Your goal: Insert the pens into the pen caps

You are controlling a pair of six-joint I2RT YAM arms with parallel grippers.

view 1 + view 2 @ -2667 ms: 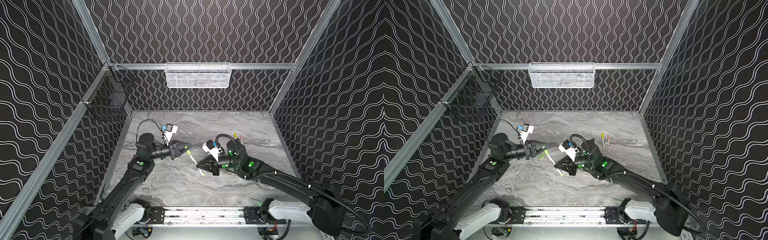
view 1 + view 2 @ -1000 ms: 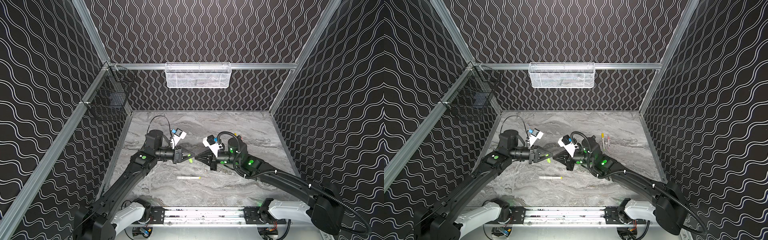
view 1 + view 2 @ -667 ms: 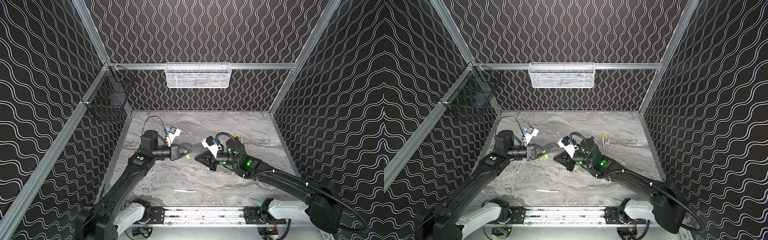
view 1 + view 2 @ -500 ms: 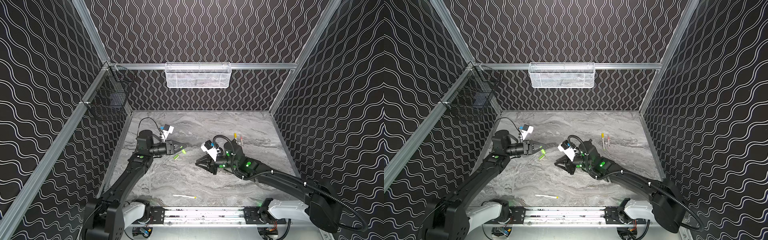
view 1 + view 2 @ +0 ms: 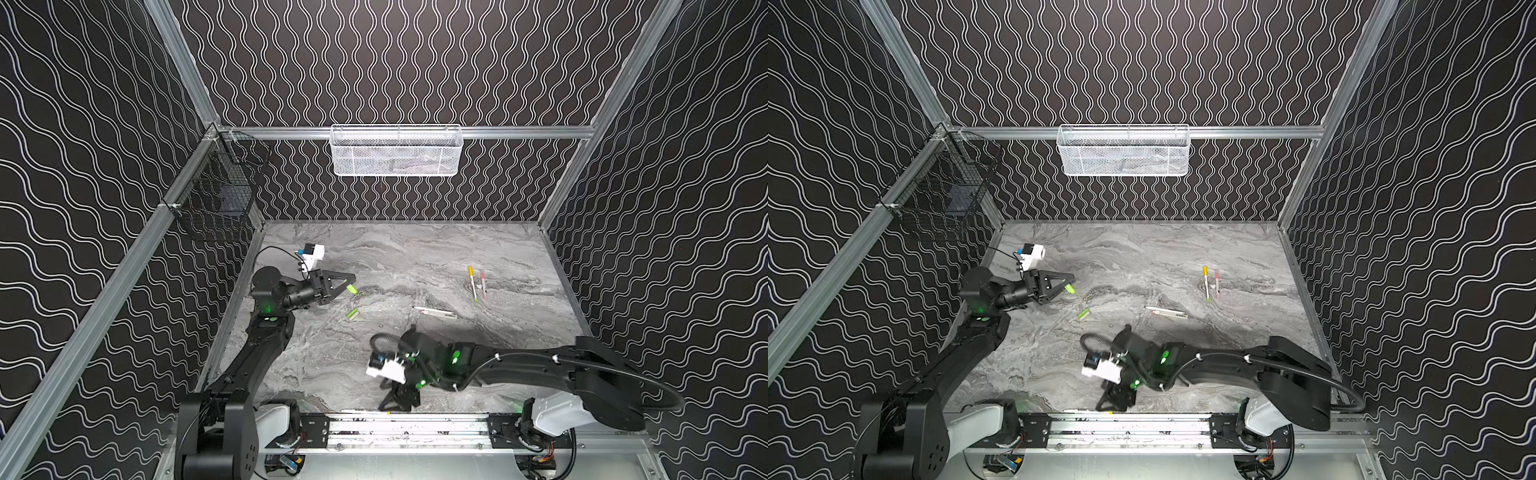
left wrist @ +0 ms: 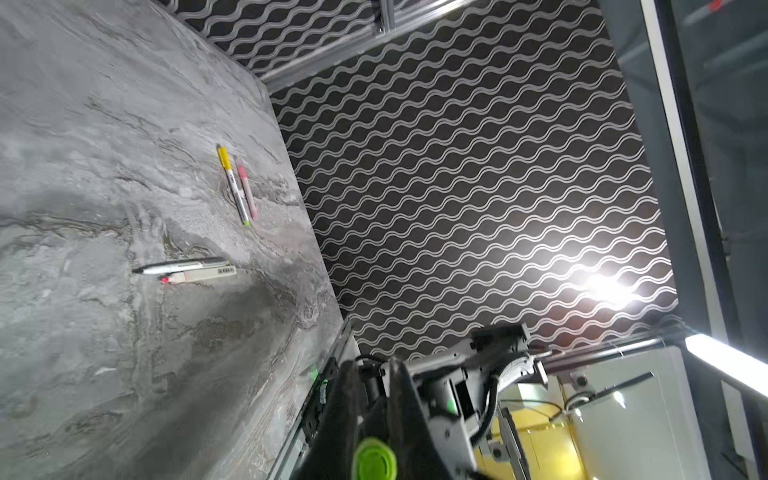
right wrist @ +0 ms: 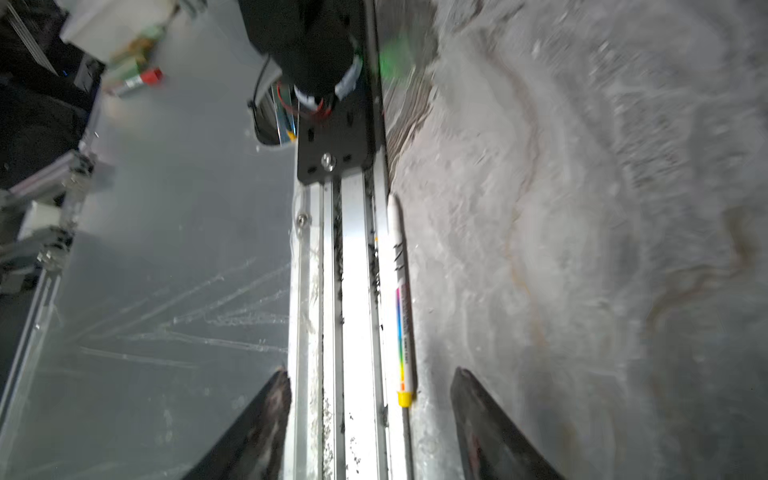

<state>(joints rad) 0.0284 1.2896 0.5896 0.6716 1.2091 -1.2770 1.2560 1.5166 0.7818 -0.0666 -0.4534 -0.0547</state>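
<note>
Two fingers of my left gripper (image 5: 345,286) are pinched on one lime cap (image 5: 351,288). A second lime cap (image 5: 352,313) lies loose on the table (image 5: 374,249) nearby. My right gripper (image 7: 374,415) holds its fingers (image 7: 270,415) apart, and one yellow-ended pen (image 7: 400,291) lies between them against the front rail (image 7: 353,270). Farther out, a pair of pens (image 5: 434,311) lies side by side. Beyond those rest one yellow-capped pen (image 5: 472,282) and one pink-capped pen (image 5: 483,286).

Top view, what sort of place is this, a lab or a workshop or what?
Probably a lab robot test cell: a left arm and right arm mounted on an aluminium rail, wavy-patterned walls boxing in a marble-look tabletop, and a white mesh basket hung on the back wall.
</note>
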